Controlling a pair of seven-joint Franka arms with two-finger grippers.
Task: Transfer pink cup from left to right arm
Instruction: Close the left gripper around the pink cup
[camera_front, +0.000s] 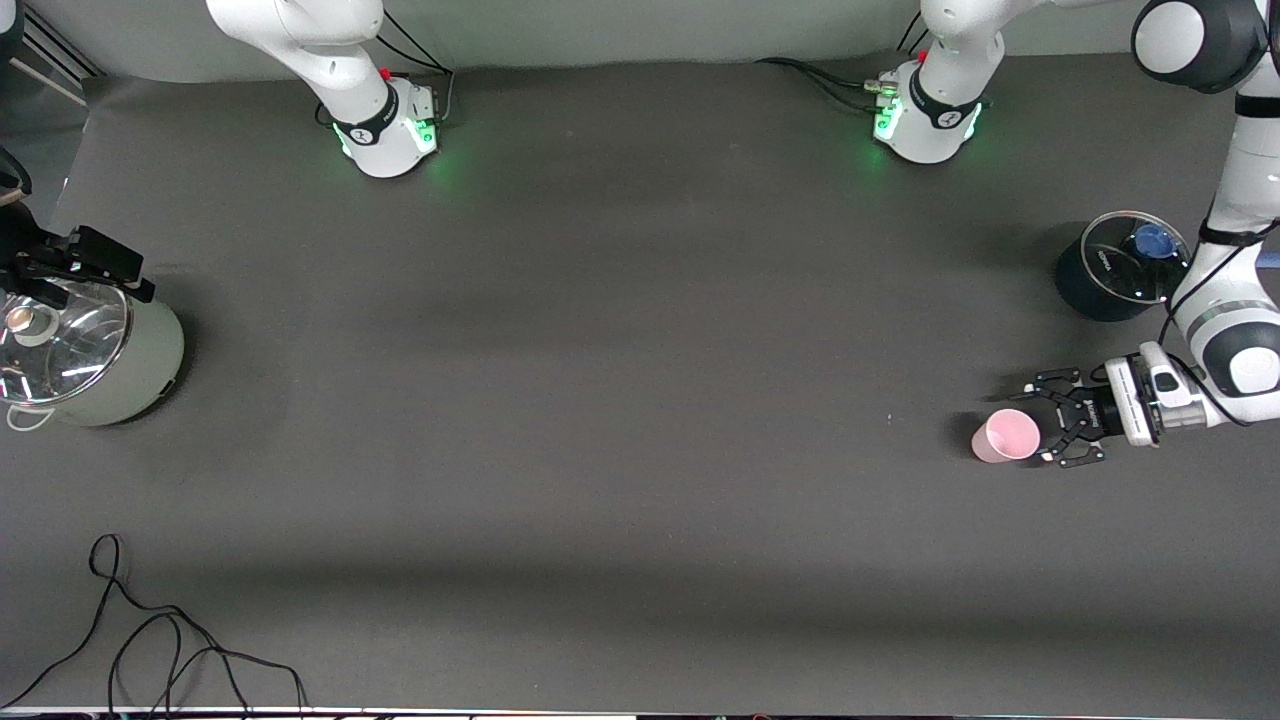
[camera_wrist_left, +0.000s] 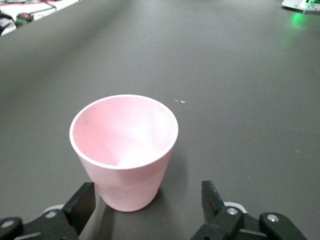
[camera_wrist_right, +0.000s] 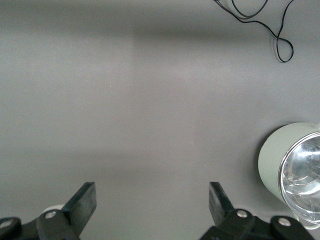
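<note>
The pink cup (camera_front: 1005, 436) (camera_wrist_left: 125, 150) stands upright and empty on the dark table near the left arm's end. My left gripper (camera_front: 1046, 424) (camera_wrist_left: 148, 194) is low at table height and open, its black fingers (camera_wrist_left: 82, 202) reaching along either side of the cup's base. One finger is close to the cup's wall and the other stands apart from it. My right gripper (camera_wrist_right: 151, 196) hangs open with nothing between its fingers, above bare table beside the grey-green pot (camera_wrist_right: 292, 170) at the right arm's end.
The grey-green pot with a glass lid (camera_front: 95, 355) stands at the right arm's end. A dark blue pot (camera_front: 1118, 268) under a glass lid sits beside the left arm, farther from the front camera than the cup. A black cable (camera_front: 150, 640) lies by the front edge.
</note>
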